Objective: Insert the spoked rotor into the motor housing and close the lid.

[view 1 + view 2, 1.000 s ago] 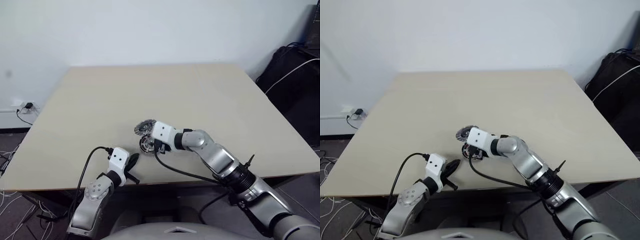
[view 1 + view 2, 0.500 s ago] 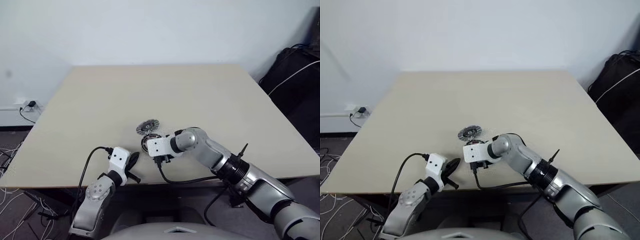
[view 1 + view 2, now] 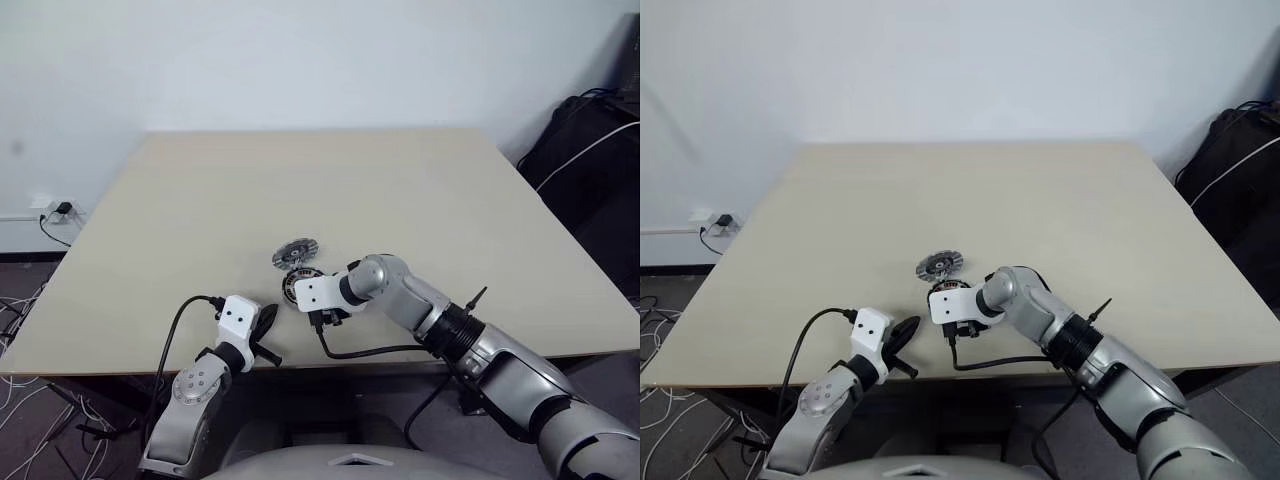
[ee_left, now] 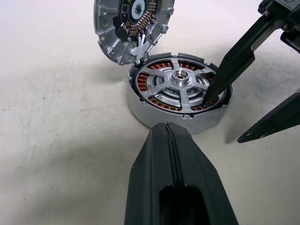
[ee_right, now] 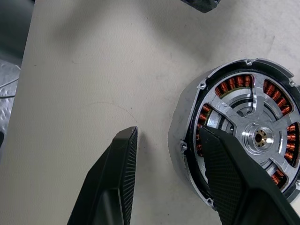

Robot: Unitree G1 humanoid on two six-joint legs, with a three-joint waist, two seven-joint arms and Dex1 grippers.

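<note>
A pale beige table [image 3: 420, 190] fills the scene in front of me. Near its front edge sits the motor housing [image 4: 178, 96], a shallow silver ring with copper-brown windings. The spoked rotor [image 4: 174, 84] already lies inside it, its silver spokes and hub lying flat over the coils. Just beyond the housing the lid [image 4: 131, 26] stands tilted on its edge, its lower rim touching the housing, its inner face turned toward my left wrist.

My right gripper [image 5: 173, 154] reaches down over the housing with its fingers apart and clamped on nothing. One finger [image 5: 229, 173] rests its tip on the rotor just inside the housing rim, while the other is outside the housing wall, over bare table.

My left gripper [image 3: 266, 322] hovers by the table's front edge, just short of the housing, its two black fingers pressed together with nothing between them.
</note>
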